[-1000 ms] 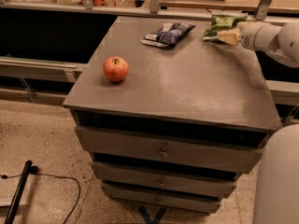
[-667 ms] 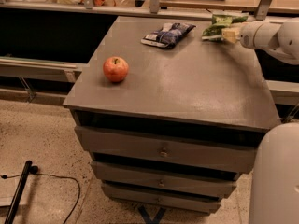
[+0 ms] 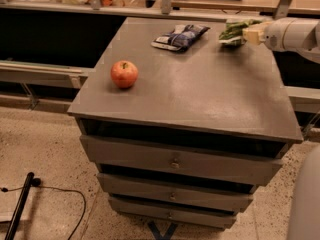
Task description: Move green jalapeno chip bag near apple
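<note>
The green jalapeno chip bag [image 3: 234, 30] lies at the far right corner of the grey cabinet top [image 3: 200, 94]. My gripper [image 3: 250, 34] reaches in from the right edge, and its pale tip is against the bag's right end. The white arm [image 3: 292, 34] runs off to the right behind it. The apple [image 3: 124, 74], red-orange and round, sits near the left edge of the top, far from the bag and the gripper.
A dark blue-and-white snack bag [image 3: 180, 36] lies at the back middle, left of the green bag. The cabinet has drawers [image 3: 175, 161] below. A rail and shelf [image 3: 40, 74] run behind on the left. A cable [image 3: 65, 199] lies on the floor.
The arm and the green bag stay at the far right corner, almost unmoved. The white robot body at the bottom right has shifted slightly.
</note>
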You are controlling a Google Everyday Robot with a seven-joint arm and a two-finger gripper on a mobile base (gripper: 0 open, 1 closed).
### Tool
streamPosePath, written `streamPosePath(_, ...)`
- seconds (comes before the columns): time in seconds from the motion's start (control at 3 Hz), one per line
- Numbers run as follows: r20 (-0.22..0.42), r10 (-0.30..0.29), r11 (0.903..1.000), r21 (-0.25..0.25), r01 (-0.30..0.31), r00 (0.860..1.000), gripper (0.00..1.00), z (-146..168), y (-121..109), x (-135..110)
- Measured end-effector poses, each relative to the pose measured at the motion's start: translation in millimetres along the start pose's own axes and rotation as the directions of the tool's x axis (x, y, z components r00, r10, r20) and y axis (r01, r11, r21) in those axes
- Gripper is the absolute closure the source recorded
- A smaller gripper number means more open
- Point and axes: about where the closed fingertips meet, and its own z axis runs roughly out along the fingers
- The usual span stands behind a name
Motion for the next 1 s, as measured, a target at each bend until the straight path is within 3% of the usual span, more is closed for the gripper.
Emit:
streamPosePath(0.33,-0.018,0.011,0.9916,-0.128,-0.013,1.0,1.0,-51.4,54.3,-2.1)
streamPosePath(0.67,-0.057,0.004,0.9658,-0.259,-0.019,0.998,1.0,-91.2,112.8,9.7)
streamPosePath(1.0,-0.076,0.011,0.9564,-0.29,-0.032,0.997,1.0,-91.2,126.4,18.4)
